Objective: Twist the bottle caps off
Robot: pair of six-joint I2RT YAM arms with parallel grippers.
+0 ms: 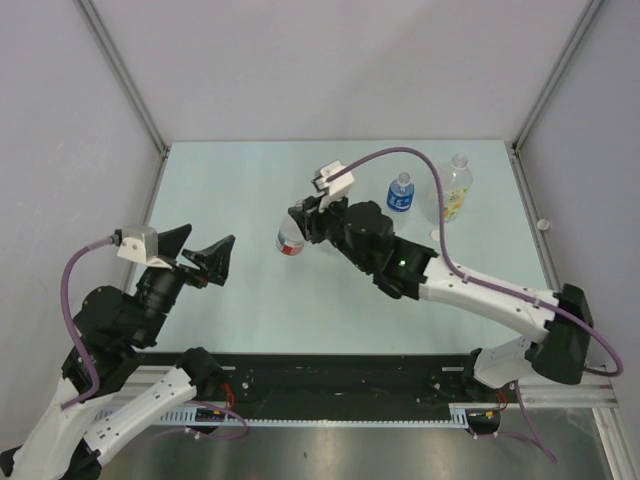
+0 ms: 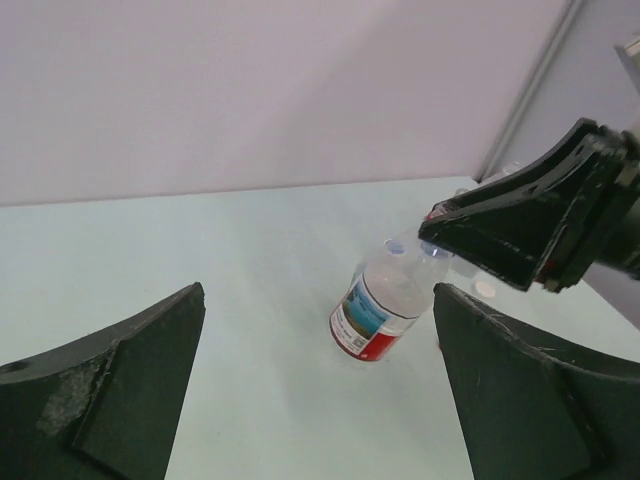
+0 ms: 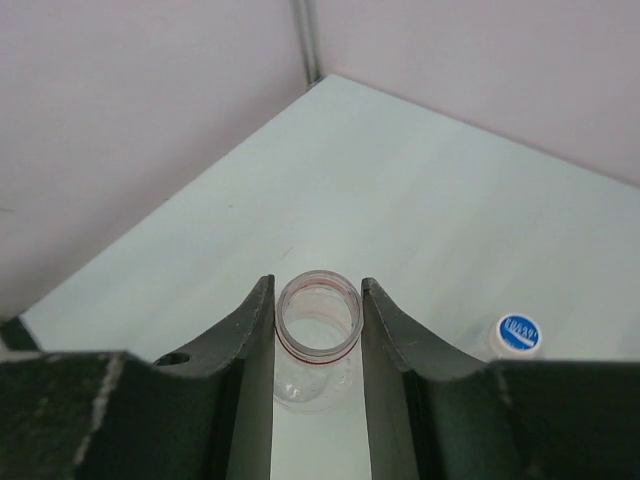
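The small red-labelled bottle (image 1: 290,243) hangs tilted above mid-table, and the left wrist view (image 2: 378,308) shows it too. Its mouth (image 3: 318,318) is open with no cap, and a red ring is left on the neck. My right gripper (image 1: 303,224) is shut on that neck, one finger on each side (image 3: 318,300). My left gripper (image 1: 200,250) is open and empty, to the left of the bottle and apart from it (image 2: 318,296). The blue-labelled bottle (image 1: 400,194) has no blue cap on. The larger bottle (image 1: 455,190) has a white cap (image 1: 459,160). The red cap is not in view.
A small pale round thing (image 1: 437,236) lies on the table by the larger bottle. It also shows in the left wrist view (image 2: 485,289). Grey walls and metal frame posts (image 1: 125,75) close in the table's back and sides.
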